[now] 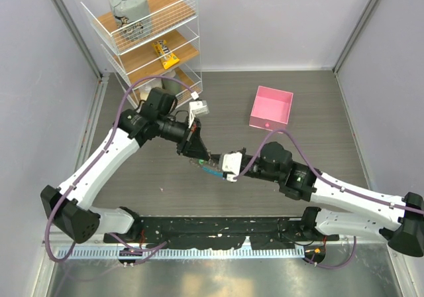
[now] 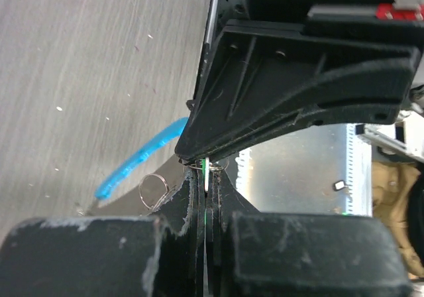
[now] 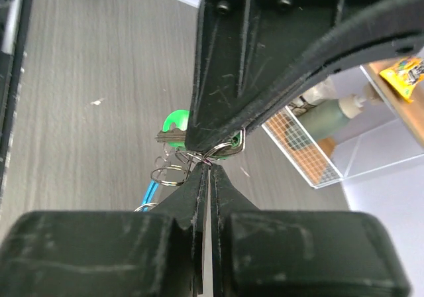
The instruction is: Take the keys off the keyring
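Observation:
My two grippers meet over the middle of the table. My left gripper is shut on the key, whose green head and silver blade show in the right wrist view. In the left wrist view the key is a thin green and silver edge between my shut fingers. My right gripper is shut on a wire loop of the keyring, just under the key. The keyring's loose silver loop and curved blue strip hang to the left. The blue strip also shows in the top view.
A pink square box stands at the back right. A white wire shelf with a grey bundle and a yellow packet stands at the back left, and it shows in the right wrist view.

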